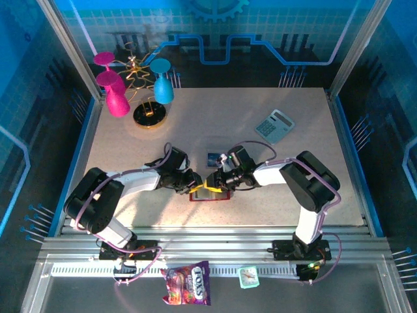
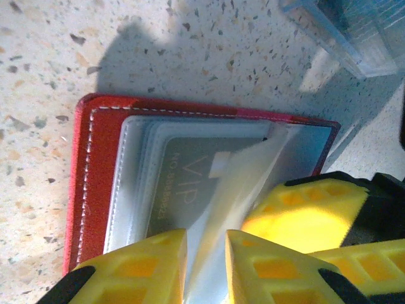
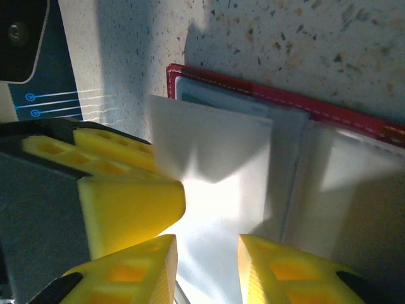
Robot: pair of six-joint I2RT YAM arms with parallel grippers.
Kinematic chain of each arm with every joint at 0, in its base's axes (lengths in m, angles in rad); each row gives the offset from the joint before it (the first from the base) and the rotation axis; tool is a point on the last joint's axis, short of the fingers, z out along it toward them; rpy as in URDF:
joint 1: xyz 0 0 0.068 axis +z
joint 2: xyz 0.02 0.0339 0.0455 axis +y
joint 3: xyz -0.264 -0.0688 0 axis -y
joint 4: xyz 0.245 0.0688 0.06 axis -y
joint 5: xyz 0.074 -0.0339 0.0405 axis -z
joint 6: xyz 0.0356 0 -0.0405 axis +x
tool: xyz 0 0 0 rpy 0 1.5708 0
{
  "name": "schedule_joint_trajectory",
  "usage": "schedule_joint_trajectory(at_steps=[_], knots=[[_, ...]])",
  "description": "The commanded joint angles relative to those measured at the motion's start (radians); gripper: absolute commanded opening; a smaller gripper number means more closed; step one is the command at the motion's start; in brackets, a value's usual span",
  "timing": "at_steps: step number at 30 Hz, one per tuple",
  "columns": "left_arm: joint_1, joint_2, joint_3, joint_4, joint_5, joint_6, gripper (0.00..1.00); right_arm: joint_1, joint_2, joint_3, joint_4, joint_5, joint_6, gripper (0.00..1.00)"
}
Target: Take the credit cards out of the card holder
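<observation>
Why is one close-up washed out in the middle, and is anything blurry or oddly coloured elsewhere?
Right wrist view: strong light bleaches the pale flap over the card holder. Left wrist view: the left end effector is too close, so soft; the VIP card reads clearly. Top view: blue cast, arm shadows on the table.

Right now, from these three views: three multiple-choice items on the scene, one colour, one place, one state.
1. The card holder's cover is: A black; B blue; C red.
2. The blue card lies: A inside the holder; B in a clear box on the table, just beyond the holder; C on a calculator.
3. The holder is: A open, clear sleeves showing; B snapped shut; C standing on edge.
Answers: C, a red stitched edge shows in the left wrist view; B, the card lies in a clear box on the tabletop in the top view; A, both wrist views show its inside.
</observation>
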Motion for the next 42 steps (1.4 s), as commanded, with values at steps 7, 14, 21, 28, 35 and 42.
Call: schedule_joint_trajectory(at_steps=[7,14,21,28,35,42], knots=[[-0.009,-0.027,0.030,-0.020,0.021,-0.011,0.24,-0.042,-0.135,0.008,-0.154,0.031,-0.056,0.33],[-0.008,-0.039,0.046,-0.034,0.021,-0.002,0.25,-0.063,-0.186,0.052,-0.311,0.076,-0.132,0.33],[-0.008,-0.054,0.073,-0.060,0.020,0.010,0.25,-0.085,-0.216,0.059,-0.357,0.088,-0.149,0.33],[-0.010,-0.047,0.121,-0.092,0.023,0.033,0.27,-0.108,-0.236,0.071,-0.428,0.116,-0.185,0.32],[-0.026,-0.018,0.168,-0.106,0.033,0.047,0.28,-0.141,-0.266,0.060,-0.458,0.125,-0.206,0.32],[-0.047,0.028,0.222,-0.115,0.041,0.054,0.29,-0.172,-0.302,0.036,-0.475,0.124,-0.219,0.32]])
